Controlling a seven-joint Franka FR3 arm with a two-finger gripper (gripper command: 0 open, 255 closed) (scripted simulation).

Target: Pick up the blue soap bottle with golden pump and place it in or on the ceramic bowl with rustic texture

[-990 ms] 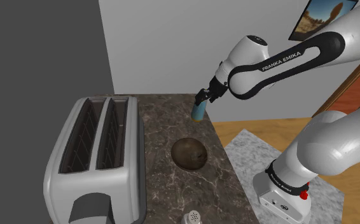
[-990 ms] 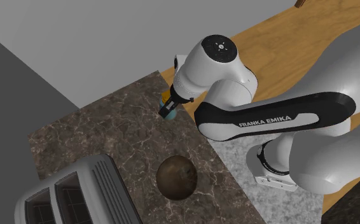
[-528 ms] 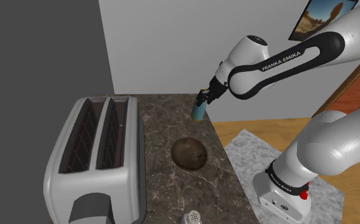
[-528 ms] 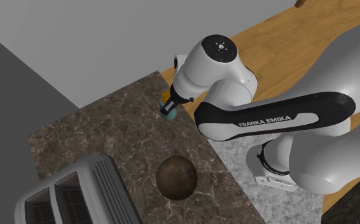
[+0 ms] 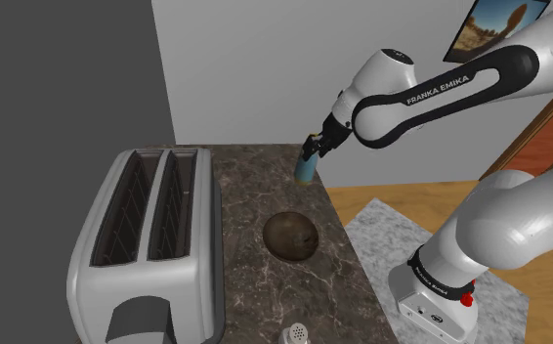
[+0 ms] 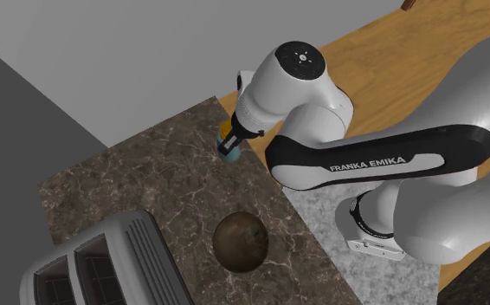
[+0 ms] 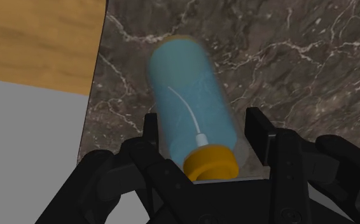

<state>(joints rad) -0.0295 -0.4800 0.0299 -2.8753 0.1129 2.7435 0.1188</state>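
A light blue soap bottle (image 7: 194, 102) with a golden pump cap (image 7: 210, 162) sits between my black fingers (image 7: 151, 132), which clasp it near the cap. My gripper (image 5: 311, 153) is shut on the bottle (image 5: 307, 171) at the far end of the dark marble counter (image 5: 255, 283), close to its edge towards the shoulder view's right. The bottle (image 6: 229, 152) hangs tilted under the gripper (image 6: 231, 141), just above the stone. The brown rough-textured bowl (image 5: 291, 236) stands nearer the stand on the counter, apart from the bottle; it looks empty (image 6: 240, 242).
A large silver two-slot toaster (image 5: 148, 235) takes up the counter's side at the shoulder view's left. A small shaker top (image 5: 297, 335) shows at the near edge. A grey wall (image 5: 235, 68) backs the counter. A grey rug (image 5: 382, 244) and wooden floor lie beside it.
The fingers closed on the bottle within the last second. Since then the arm has risen a little, and the bottle with it.
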